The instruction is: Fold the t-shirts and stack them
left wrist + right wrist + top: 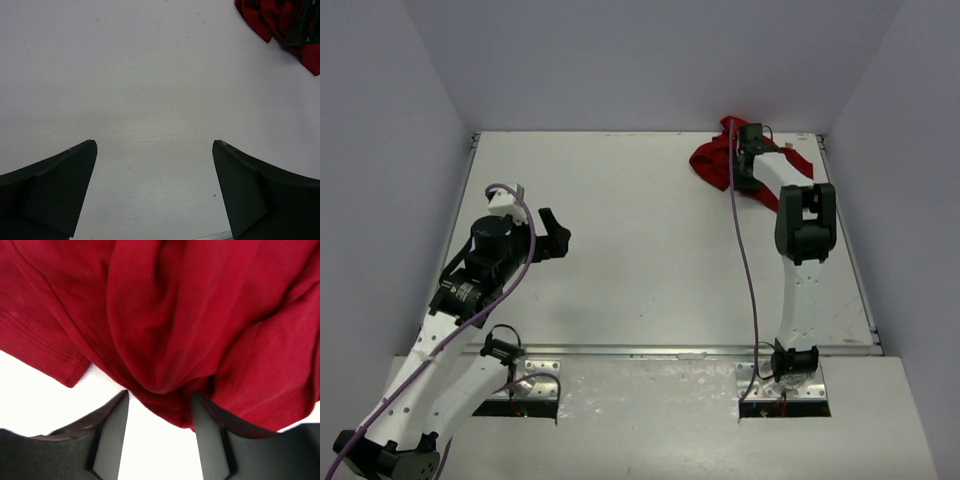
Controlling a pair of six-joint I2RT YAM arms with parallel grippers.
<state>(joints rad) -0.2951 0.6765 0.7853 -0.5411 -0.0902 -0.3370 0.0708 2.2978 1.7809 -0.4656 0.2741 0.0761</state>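
Note:
The deep-red t-shirt (710, 160) lies crumpled at the far right of the white table (620, 230), close to the back wall. My right gripper (740, 130) reaches down into the heap. In the right wrist view a bunched fold of the t-shirt (175, 315) fills the gap between its fingertips, and my right gripper (160, 394) is open over the t-shirt's edge. My left gripper (558, 238) hovers over bare table at the left, far from the cloth. Its jaws stand wide with nothing between them (155, 145). The t-shirt (270, 17) shows at the top right corner of that view.
Grey walls close the table in on the left, back and right. A metal strip (670, 350) runs along the near edge in front of the arm bases. The right arm's purple cable (748, 260) hangs over the table's right half.

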